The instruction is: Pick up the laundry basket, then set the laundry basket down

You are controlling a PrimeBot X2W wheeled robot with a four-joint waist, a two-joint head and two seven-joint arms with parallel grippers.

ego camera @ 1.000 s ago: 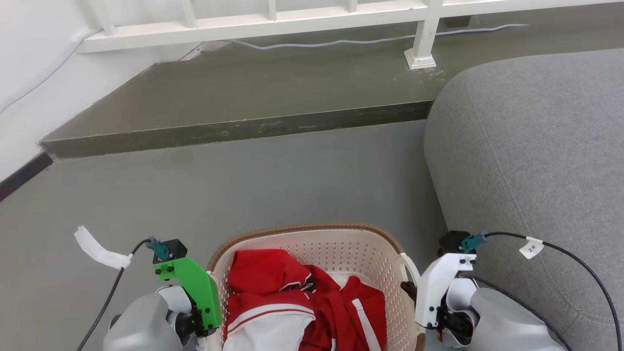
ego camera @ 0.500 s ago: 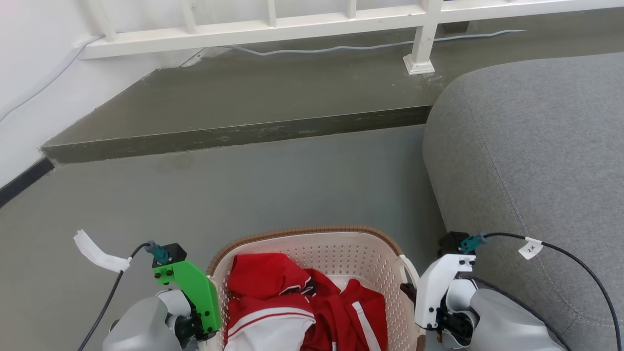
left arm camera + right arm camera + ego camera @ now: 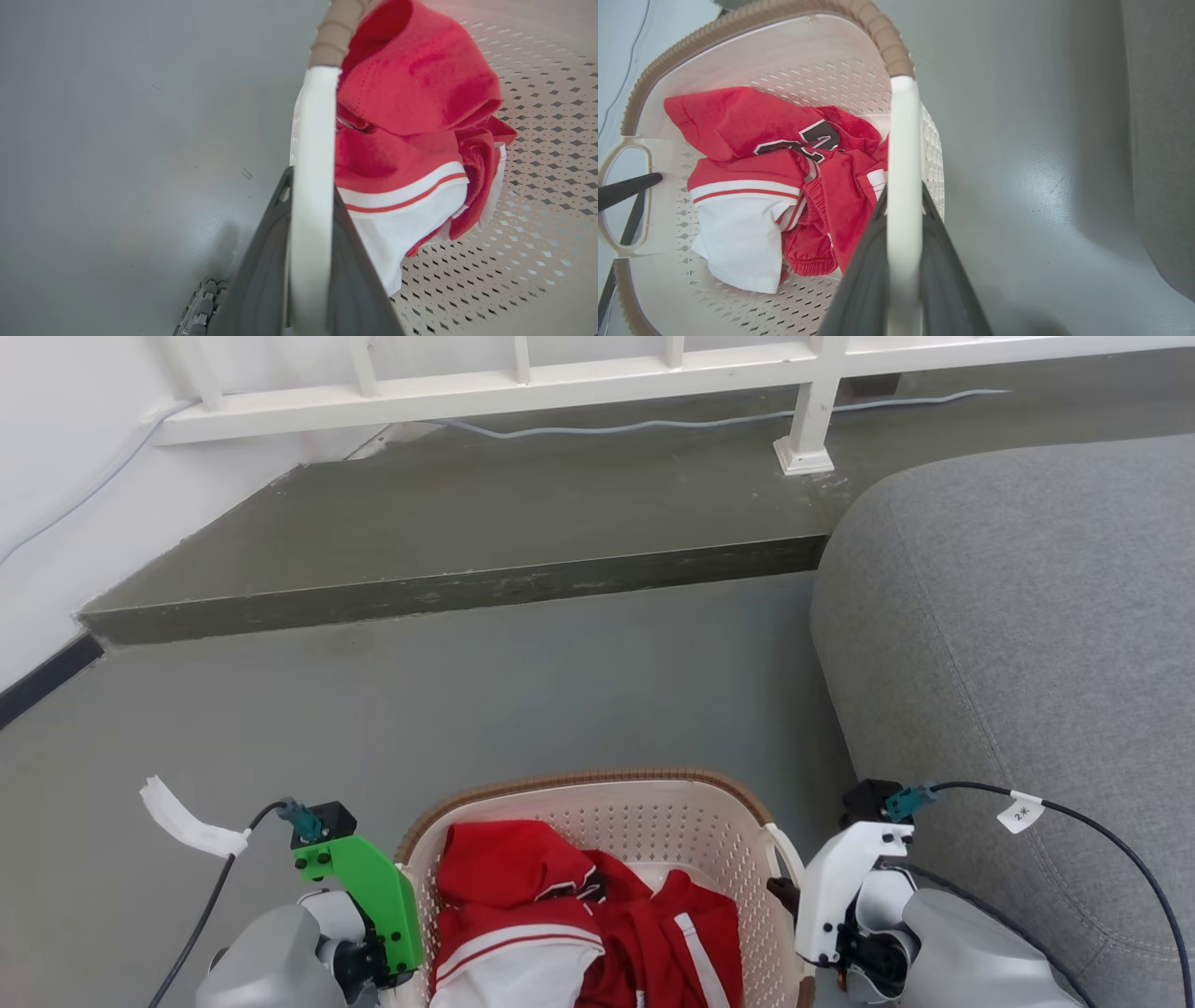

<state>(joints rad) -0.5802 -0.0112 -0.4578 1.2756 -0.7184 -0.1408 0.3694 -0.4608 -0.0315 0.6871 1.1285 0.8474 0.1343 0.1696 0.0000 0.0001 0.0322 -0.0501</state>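
The laundry basket (image 3: 579, 776), cream-white and perforated with a brown rim, sits low in the head view between my two arms. Red and white clothes (image 3: 523, 882) lie inside it. In the left wrist view my left gripper (image 3: 310, 186) is shut on the basket's white left handle (image 3: 314, 130), a dark finger on each side. My right gripper (image 3: 903, 191) is shut the same way on the right handle (image 3: 903, 135). The left arm's fingers (image 3: 626, 189) show through the far handle loop. I cannot tell whether the basket's bottom touches the floor.
A grey sofa (image 3: 1027, 616) fills the right side, close to my right arm. Ahead, open grey floor (image 3: 560, 681) ends at a raised step (image 3: 448, 588) with a white railing (image 3: 523, 383) and a cable (image 3: 653, 425). A white wall (image 3: 56, 476) stands on the left.
The head camera has tipped slightly, so the whole scene sits a little lower. Both grippers keep the same hold on the handles.
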